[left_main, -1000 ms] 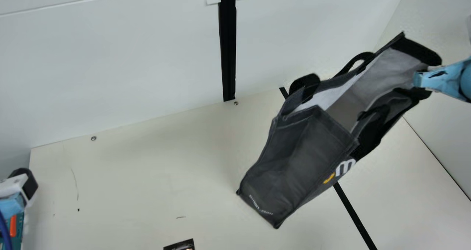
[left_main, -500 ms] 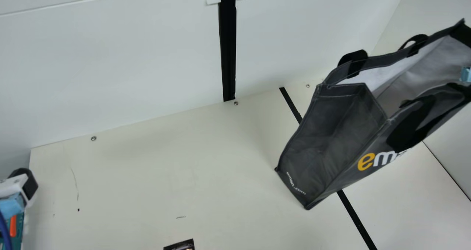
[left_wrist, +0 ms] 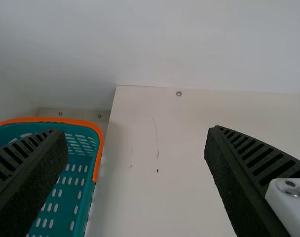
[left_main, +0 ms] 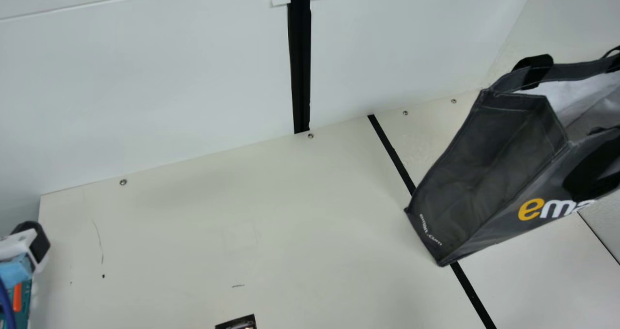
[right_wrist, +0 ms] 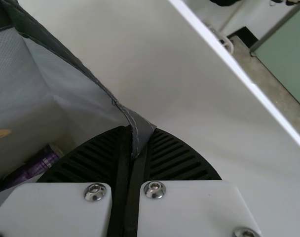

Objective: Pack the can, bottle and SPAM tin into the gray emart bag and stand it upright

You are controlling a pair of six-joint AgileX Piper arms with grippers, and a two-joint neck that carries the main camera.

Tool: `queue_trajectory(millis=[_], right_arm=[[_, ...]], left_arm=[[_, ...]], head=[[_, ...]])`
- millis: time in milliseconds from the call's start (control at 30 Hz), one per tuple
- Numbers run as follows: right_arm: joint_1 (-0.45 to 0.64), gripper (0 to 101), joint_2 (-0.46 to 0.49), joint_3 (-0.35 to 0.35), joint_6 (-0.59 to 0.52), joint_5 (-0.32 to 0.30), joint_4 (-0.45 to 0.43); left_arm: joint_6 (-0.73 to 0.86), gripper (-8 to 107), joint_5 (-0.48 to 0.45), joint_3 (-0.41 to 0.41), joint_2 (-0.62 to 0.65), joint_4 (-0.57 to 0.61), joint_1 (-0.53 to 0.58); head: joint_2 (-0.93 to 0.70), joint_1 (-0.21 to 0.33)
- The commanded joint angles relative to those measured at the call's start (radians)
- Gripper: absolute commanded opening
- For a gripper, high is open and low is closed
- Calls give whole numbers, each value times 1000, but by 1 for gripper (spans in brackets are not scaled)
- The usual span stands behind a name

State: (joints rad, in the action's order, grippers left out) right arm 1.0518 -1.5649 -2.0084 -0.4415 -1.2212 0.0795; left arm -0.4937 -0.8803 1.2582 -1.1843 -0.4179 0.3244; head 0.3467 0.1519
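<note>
In the main view the gray emart bag [left_main: 484, 174] leans at the right, its open mouth facing up and its far part beyond the right edge. Whether its base touches the table cannot be told. My left gripper [left_main: 24, 251] is at the left edge, well away from the bag. In the left wrist view that left gripper [left_wrist: 135, 131] stands open with nothing between its fingers. The right wrist view has my right gripper [right_wrist: 140, 131] shut on a corner of the rim of the bag [right_wrist: 73, 101]. A purple printed item [right_wrist: 39, 165] lies inside, partly hidden.
A teal basket with an orange rim [left_wrist: 98, 148] stands beside my left gripper. A dark printed object [left_main: 237, 323] shows at the main view's bottom edge. White walls [left_main: 169, 77] border the cream table [left_main: 218, 222]; a black strip [left_main: 467, 290] crosses it beneath the bag.
The bag has shifted to the right in the main view, and my right gripper has gone with it past the right edge. My left arm has kept still.
</note>
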Motion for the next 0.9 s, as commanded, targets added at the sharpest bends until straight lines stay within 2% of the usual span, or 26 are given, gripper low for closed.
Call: queue_trajectory(millis=[0,167,867], right_arm=[[13,0,-11,-17,-3,1,-8],[41,0,-36,-51,-10,1,-16],[42,70,-62,-144,-34,1,60]], left_arm=[[0,90,0,0,0,0,0],[0,90,0,0,0,0,0],[0,90,0,0,0,0,0]], head=[[2,23],[2,23],[2,23]])
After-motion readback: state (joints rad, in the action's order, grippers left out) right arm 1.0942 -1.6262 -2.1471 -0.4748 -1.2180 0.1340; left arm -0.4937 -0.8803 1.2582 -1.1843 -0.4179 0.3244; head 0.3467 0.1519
